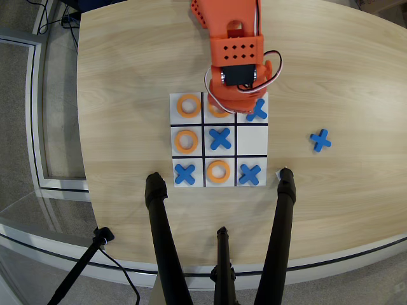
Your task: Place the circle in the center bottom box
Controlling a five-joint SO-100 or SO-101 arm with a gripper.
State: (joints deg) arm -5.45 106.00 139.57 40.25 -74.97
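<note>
The orange 3D-printed robot arm reaches from the top edge of the overhead view over the pale wooden table (331, 190), and its gripper (230, 108) hangs above the top row of the white square board with black lines (252, 138). Under the gripper, in the middle cell of that top row (212, 116), a small flat orange ring, the circle (217, 112), shows only as a partly covered arc; it seems to lie inside this cell, which I take to be the center bottom box as seen from the robot's side. Whether the claw is apart or pressed on the ring I cannot tell, because the body of the arm covers the fingertips. Other orange rings lie in the top left cell (188, 105), the middle left cell (186, 140) and the lower middle cell (218, 171). Blue X-shaped pieces lie in the top right cell (256, 110), the central cell (220, 138), the lower left cell (184, 173) and the lower right cell (250, 174), and one more lies on the table at the right (320, 140). In my judgement the step in hand is the placing or the release. The next move would call for a straight lift upward, with the fingers apart, so that the ring is not dragged over the black line and the neighbouring blue X is not touched.
</note>
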